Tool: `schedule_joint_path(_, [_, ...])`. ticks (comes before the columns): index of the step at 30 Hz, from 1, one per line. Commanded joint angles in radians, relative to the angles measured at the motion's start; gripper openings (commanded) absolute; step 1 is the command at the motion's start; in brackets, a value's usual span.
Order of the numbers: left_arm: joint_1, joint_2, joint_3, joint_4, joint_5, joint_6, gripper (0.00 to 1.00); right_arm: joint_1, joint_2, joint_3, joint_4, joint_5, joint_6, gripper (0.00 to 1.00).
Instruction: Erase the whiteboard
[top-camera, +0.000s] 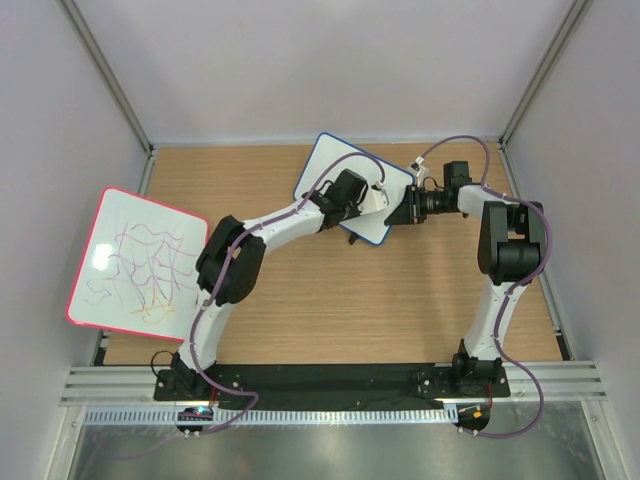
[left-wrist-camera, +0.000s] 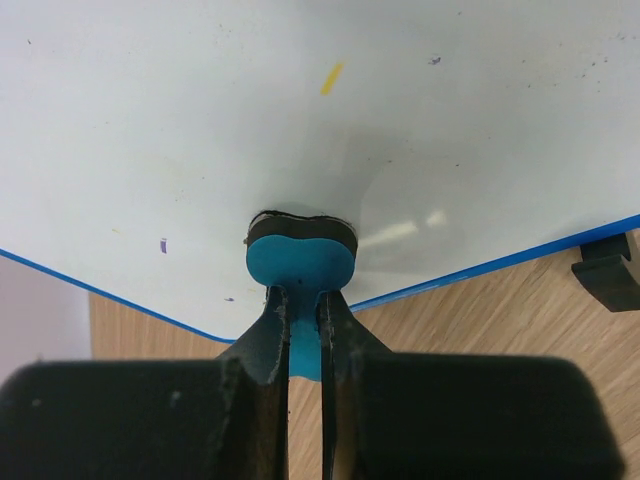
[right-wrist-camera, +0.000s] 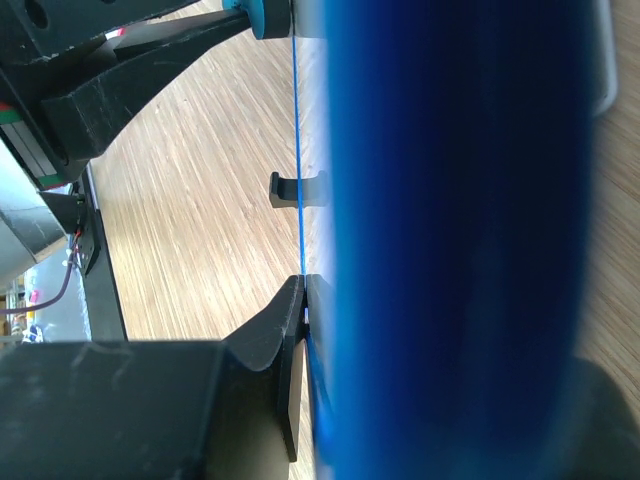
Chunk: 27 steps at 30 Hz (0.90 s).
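The whiteboard (top-camera: 335, 165), small with a thin blue frame, lies tilted at the back middle of the wooden table. My left gripper (top-camera: 378, 197) (left-wrist-camera: 303, 295) is shut on a blue eraser (left-wrist-camera: 300, 258), whose dark pad is pressed flat against the white surface (left-wrist-camera: 200, 120). A short yellow mark (left-wrist-camera: 332, 77) and a few tiny purple specks (left-wrist-camera: 162, 245) show on the board. My right gripper (top-camera: 400, 208) (right-wrist-camera: 305, 292) is shut on the board's right edge. There the blue frame (right-wrist-camera: 450, 200) fills the right wrist view as a blur.
A larger red-framed board (top-camera: 140, 260) with purple and yellow scribbles leans at the left wall. A black foot (left-wrist-camera: 605, 275) (right-wrist-camera: 300, 188) sticks out under the blue board. Grey walls enclose the table (top-camera: 400, 300) on three sides.
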Motion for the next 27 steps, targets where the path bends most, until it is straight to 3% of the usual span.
schedule_joint_path(1, [0.012,0.003,-0.008,0.053,0.062,0.021,0.00,0.022,-0.047,-0.013,0.005,0.034,-0.057,0.01])
schedule_joint_path(15, [0.222,0.015,-0.004,0.065,0.033,0.071,0.00,0.022,-0.049,-0.013,0.010,0.037,-0.052,0.01])
schedule_joint_path(27, [0.184,-0.008,-0.030,0.070,0.083,0.039,0.00,0.022,-0.049,-0.013,0.010,0.040,-0.052,0.01])
